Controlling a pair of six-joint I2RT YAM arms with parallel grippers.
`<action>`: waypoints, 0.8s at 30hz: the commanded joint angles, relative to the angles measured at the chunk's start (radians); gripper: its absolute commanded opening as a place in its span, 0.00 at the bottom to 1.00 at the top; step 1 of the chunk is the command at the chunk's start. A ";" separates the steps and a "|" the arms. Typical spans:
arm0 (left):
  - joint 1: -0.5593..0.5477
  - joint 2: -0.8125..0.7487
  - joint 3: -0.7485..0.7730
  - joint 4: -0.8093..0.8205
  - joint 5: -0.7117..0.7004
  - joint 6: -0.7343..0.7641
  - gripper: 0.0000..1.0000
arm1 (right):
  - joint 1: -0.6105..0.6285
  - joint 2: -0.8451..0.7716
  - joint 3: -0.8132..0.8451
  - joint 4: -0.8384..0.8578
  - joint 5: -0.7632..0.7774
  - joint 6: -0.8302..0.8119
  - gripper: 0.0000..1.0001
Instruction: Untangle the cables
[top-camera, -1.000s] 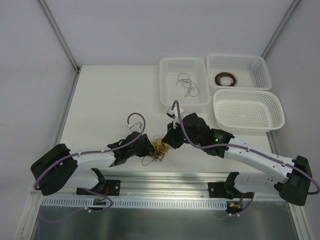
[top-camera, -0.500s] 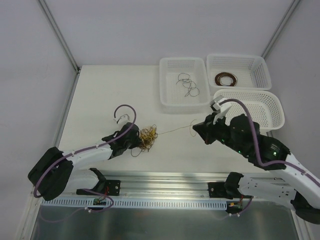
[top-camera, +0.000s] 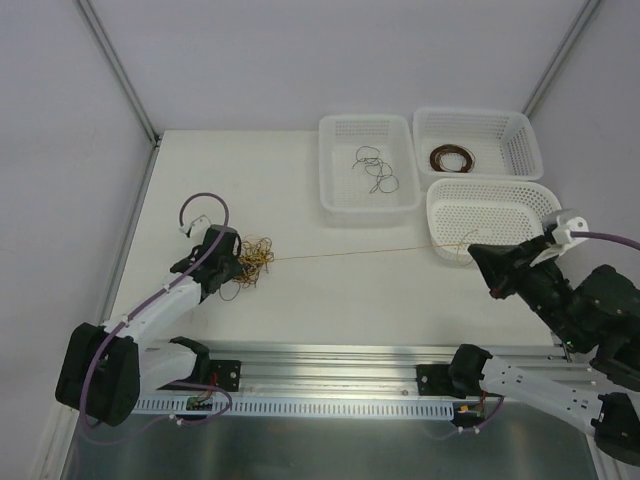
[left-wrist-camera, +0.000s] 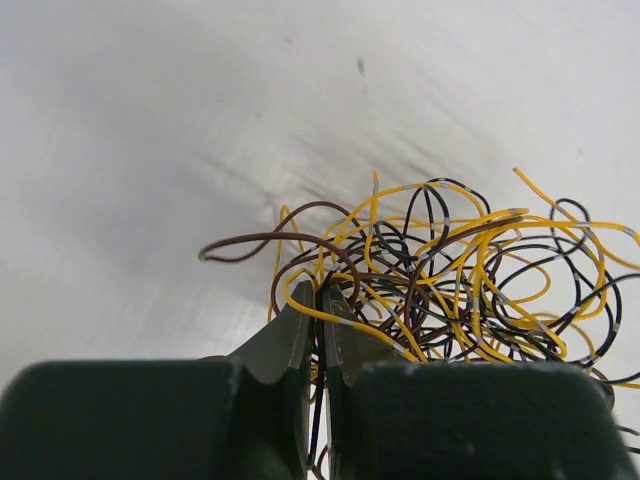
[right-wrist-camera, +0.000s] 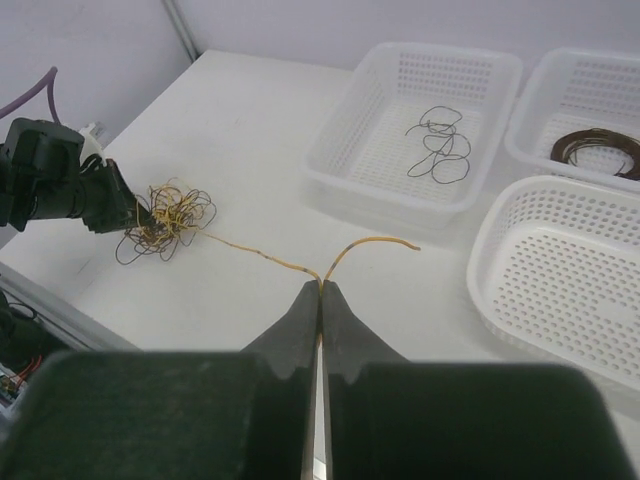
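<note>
Clamping the near edge of the tangle of cables (left-wrist-camera: 450, 280), the left gripper (left-wrist-camera: 318, 292) has its jaws closed on a few strands, and open table (top-camera: 250, 180) lies ahead of it. The right gripper (right-wrist-camera: 320, 285) is pinched shut on one yellow cable (right-wrist-camera: 262, 255), which runs almost straight from its tips to the tangle far ahead-left. A white basket (right-wrist-camera: 560, 270) has its rim close on its right.

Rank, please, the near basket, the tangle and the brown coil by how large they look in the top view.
1. near basket
2. tangle
3. brown coil, which looks only slightly smaller than the tangle.
</note>
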 joint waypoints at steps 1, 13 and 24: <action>0.076 -0.001 0.039 -0.090 -0.049 0.062 0.00 | 0.001 -0.056 0.078 -0.023 0.125 -0.039 0.01; 0.288 0.139 0.165 -0.165 -0.129 0.183 0.04 | 0.001 -0.108 0.090 -0.101 0.191 -0.062 0.01; 0.144 0.029 0.167 -0.162 0.222 0.269 0.00 | 0.001 0.068 -0.274 -0.006 0.048 0.097 0.30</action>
